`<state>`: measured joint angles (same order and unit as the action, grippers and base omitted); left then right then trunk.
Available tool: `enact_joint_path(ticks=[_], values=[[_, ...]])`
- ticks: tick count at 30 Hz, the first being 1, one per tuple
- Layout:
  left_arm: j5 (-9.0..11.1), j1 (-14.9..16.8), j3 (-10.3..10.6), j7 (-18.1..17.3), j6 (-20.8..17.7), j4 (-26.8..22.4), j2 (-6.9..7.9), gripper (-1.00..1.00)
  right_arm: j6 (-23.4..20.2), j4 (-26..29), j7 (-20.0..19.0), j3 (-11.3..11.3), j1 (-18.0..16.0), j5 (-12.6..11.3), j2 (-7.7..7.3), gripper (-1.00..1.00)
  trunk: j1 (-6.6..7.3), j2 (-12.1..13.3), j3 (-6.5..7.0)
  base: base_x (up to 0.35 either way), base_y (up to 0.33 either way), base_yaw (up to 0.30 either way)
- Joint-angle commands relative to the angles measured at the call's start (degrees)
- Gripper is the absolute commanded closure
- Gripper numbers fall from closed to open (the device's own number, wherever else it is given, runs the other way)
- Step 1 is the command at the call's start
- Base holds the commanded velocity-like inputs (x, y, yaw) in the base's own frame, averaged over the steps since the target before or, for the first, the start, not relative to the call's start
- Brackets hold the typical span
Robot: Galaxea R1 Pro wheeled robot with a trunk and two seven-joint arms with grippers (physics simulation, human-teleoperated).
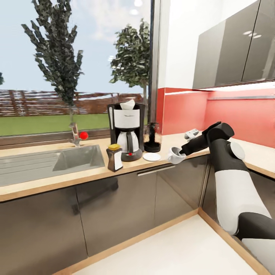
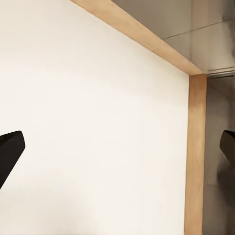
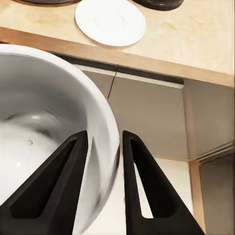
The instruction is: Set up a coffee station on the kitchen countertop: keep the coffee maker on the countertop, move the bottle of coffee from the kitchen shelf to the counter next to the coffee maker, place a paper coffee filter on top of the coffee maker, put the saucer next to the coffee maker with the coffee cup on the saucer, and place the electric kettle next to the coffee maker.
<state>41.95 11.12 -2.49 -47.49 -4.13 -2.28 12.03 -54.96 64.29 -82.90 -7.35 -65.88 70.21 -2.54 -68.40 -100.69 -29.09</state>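
The coffee maker (image 1: 126,131) stands on the kitchen countertop (image 1: 88,173) with the paper coffee filter (image 1: 128,104) on top. In front of it to the left is the bottle of coffee (image 1: 114,157); the electric kettle (image 1: 152,137) is at its right. The saucer (image 1: 152,156) (image 3: 110,22) lies bare before the kettle. My right gripper (image 1: 182,151) (image 3: 105,142) is shut on the rim of the coffee cup (image 1: 174,155) (image 3: 44,117), held tilted just past the counter's front edge, right of the saucer. My left gripper (image 2: 117,152) is open above the floor.
A grey sink (image 1: 76,158) with a tap (image 1: 74,133) and a red ball (image 1: 84,135) lies left of the coffee maker. A small white piece at my right wrist is part of the arm. Dark wall cabinets (image 1: 233,46) hang over the corner.
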Motion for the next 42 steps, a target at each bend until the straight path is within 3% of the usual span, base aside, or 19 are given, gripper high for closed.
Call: enact_joint_path(ticks=[1, 18, 42], values=[[0.1, 0.0, -0.2, -0.2, -0.4, 0.0, 0.01, -1.00, -0.6, 0.1, -0.6, 0.0, 0.0, 0.5, -0.01, 1.00, 0.01, 0.0, -0.07, 0.000, -0.318, 0.008], [0.1, 0.0, -0.3, -0.2, -0.4, 0.1, 0.01, -1.00, -0.7, 0.6, -0.7, -0.1, 0.0, 0.5, -0.01, 1.00, 0.01, 0.0, -0.07, 0.117, -0.271, 0.006], [0.1, 0.0, -0.4, -0.2, -0.4, 0.1, 0.06, -1.00, -0.7, 0.6, -0.7, 0.0, 0.0, 0.6, -0.01, 1.00, 0.01, 0.0, -0.07, 0.031, -0.012, 0.221]])
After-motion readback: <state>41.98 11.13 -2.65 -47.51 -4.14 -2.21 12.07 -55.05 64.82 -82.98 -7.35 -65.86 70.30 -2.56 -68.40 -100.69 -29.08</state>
